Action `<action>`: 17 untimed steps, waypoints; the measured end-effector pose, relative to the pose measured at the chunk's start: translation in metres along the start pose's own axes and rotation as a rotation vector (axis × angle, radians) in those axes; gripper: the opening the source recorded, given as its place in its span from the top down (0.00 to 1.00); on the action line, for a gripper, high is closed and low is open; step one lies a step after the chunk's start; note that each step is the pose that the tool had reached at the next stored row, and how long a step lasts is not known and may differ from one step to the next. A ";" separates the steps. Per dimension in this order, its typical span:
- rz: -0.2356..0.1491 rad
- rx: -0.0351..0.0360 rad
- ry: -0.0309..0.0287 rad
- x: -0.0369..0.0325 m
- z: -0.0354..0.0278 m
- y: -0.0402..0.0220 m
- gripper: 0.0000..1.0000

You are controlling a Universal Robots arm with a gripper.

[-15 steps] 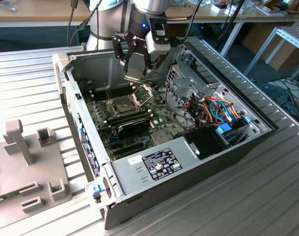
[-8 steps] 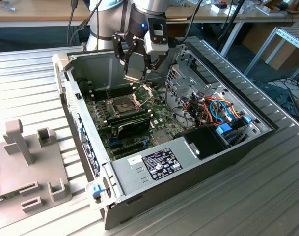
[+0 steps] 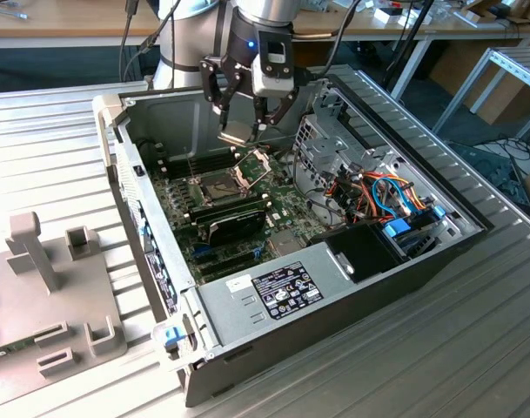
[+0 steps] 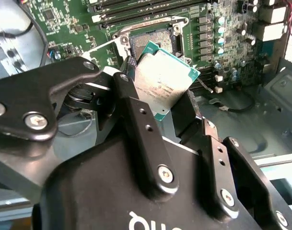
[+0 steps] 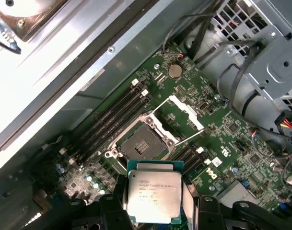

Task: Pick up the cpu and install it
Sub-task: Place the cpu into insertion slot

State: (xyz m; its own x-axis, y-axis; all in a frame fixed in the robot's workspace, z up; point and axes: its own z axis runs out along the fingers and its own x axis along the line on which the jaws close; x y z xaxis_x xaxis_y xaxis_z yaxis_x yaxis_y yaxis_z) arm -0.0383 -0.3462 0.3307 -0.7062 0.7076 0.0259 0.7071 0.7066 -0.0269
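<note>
Above the open socket (image 5: pixel 142 143) on the motherboard (image 5: pixel 184 93), the gripper (image 4: pixel 160 98) is clamped on the cpu (image 5: pixel 154 195), pinching two opposite edges. It looks light, thin and stiff. Its underside is probably fragile, so the edges seem the safe hold.

A ribbed metal bench (image 3: pixel 473 348) carries an open computer case (image 3: pixel 352 326) and, at the exterior view's left, a grey fixture (image 3: pixel 38 296).
</note>
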 end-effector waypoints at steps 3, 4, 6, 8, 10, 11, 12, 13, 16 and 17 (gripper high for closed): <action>0.068 -0.0018 0.0018 0.0000 0.0002 0.0000 0.45; 0.100 -0.0026 0.0027 0.0000 0.0003 0.0000 0.45; 0.182 -0.0047 0.0049 0.0000 0.0006 0.0000 0.45; 0.221 -0.0058 0.0060 0.0000 0.0007 0.0000 0.45; 0.259 -0.0067 0.0069 0.0000 0.0008 0.0000 0.45; 0.285 -0.0074 0.0076 0.0000 0.0009 0.0000 0.45; 0.296 -0.0076 0.0079 0.0000 0.0009 0.0000 0.45; 0.298 -0.0077 0.0080 0.0000 0.0009 0.0000 0.45; 0.299 -0.0077 0.0080 0.0000 0.0009 0.0000 0.45; 0.299 -0.0078 0.0081 0.0000 0.0009 0.0000 0.45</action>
State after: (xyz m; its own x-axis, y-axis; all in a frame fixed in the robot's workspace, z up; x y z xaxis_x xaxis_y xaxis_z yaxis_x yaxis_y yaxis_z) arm -0.0383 -0.3462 0.3298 -0.4664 0.8842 0.0260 0.8838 0.4670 -0.0269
